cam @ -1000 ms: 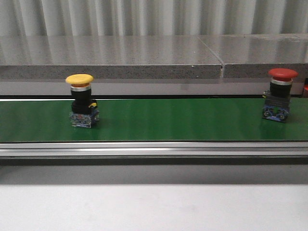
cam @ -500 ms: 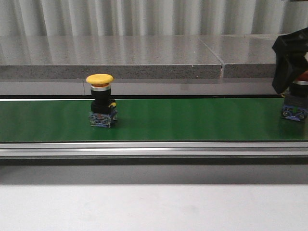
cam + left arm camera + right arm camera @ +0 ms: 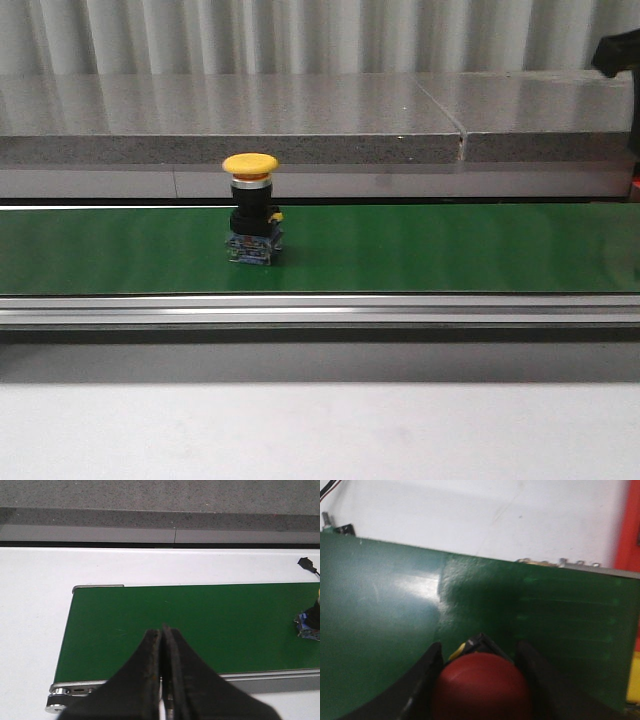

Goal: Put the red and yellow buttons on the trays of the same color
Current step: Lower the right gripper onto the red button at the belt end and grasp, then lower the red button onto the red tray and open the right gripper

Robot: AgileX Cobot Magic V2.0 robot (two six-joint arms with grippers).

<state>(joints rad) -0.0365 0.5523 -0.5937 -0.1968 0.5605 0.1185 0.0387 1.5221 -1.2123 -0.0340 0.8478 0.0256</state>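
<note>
The yellow button [image 3: 250, 210] stands upright on the green belt [image 3: 420, 250], left of the middle; it also shows as the yellow button [image 3: 312, 622] at the picture's edge in the left wrist view. My left gripper [image 3: 161, 630] is shut and empty above the belt's end, far from it. The red button [image 3: 480, 685] sits between the fingers of my right gripper [image 3: 479, 667], which is shut on its sides over the belt. In the front view the red button is out of sight and only part of the right arm [image 3: 620, 55] shows. Edges of a red tray [image 3: 626, 525] and a yellow tray [image 3: 635, 680] lie past the belt.
A metal rail [image 3: 320, 310] runs along the belt's near side, with a white table [image 3: 320, 430] in front. Behind the belt stands a grey stone ledge [image 3: 230, 110]. A black cable end [image 3: 306, 563] lies on the white surface beyond the belt.
The yellow button has travelled right along the belt. The red button has left the front view on the right. My right arm came down over it and now shows higher at the edge.
</note>
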